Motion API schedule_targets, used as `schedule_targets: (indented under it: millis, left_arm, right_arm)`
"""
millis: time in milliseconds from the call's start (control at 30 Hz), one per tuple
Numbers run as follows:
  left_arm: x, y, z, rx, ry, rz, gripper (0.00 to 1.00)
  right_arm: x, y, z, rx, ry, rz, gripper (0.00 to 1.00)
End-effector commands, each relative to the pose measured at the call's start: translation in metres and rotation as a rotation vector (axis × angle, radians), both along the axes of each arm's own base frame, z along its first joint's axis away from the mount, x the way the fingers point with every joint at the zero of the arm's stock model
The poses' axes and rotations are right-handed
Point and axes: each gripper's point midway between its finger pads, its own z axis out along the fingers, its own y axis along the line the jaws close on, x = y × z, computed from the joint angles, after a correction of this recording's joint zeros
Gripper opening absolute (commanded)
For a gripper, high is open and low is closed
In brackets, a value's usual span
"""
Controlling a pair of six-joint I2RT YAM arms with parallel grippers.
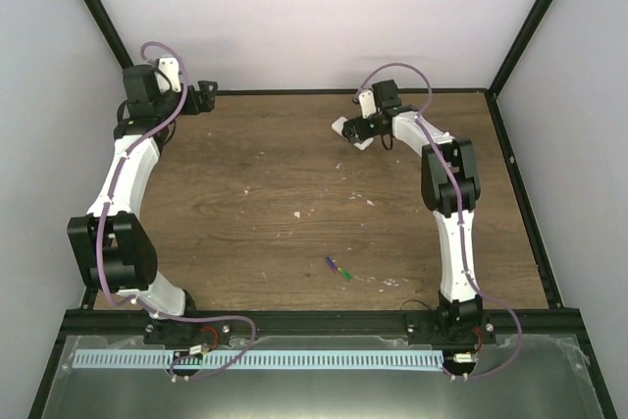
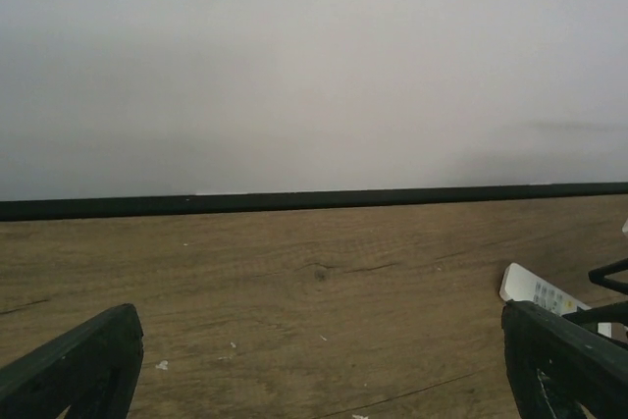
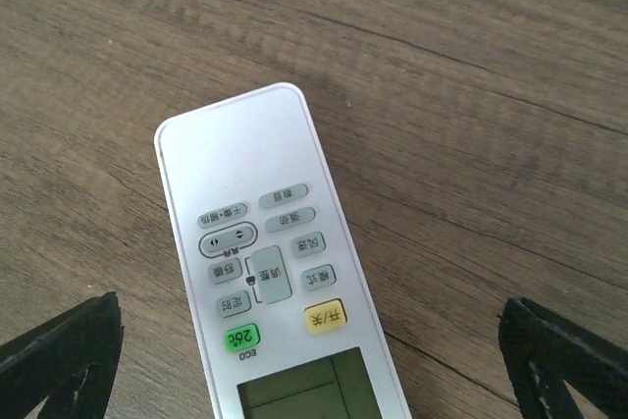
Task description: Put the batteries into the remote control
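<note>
Right wrist view shows what I judge to be the step in hand: taking up the remote control [image 3: 265, 272], which lies button face up on the wooden table [image 1: 245, 203]. The right gripper [image 3: 309, 326] is spread wide and empty, one finger on each side of the remote's display end, neither touching it. To do this well, centre over the slightly skewed body and close on its long edges, not on the keys. The battery bay is probably on the hidden underside, so the hold should allow turning it over.

Nearest the arm bases, the batteries [image 1: 339, 268], purple-blue and green, lie in line on the remote's near side, well apart from it. Farther back, the left gripper [image 2: 316, 340], also spread and empty, sits well to the remote's left.
</note>
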Motion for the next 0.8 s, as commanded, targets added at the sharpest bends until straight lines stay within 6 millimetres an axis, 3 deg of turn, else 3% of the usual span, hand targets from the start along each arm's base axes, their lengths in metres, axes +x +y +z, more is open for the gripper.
schedule_targets:
  millis: [0,533,767]
  left_arm:
    - [-0.002,-0.002,0.008,0.042,-0.022,-0.003,1.0]
    - [0.002,-0.004,0.005,0.064,-0.01,0.011,1.0]
    - [0.001,-0.003,0.005,0.07,-0.008,0.016,1.0]
  right_arm:
    - [0.002,0.012,0.002,0.009,-0.008,0.04,1.0]
    - [-0.006,0.011,-0.033,-0.029,0.032,0.044,1.0]
    - [-0.009,0.014,-0.04,-0.055,0.037,0.065,0.93]
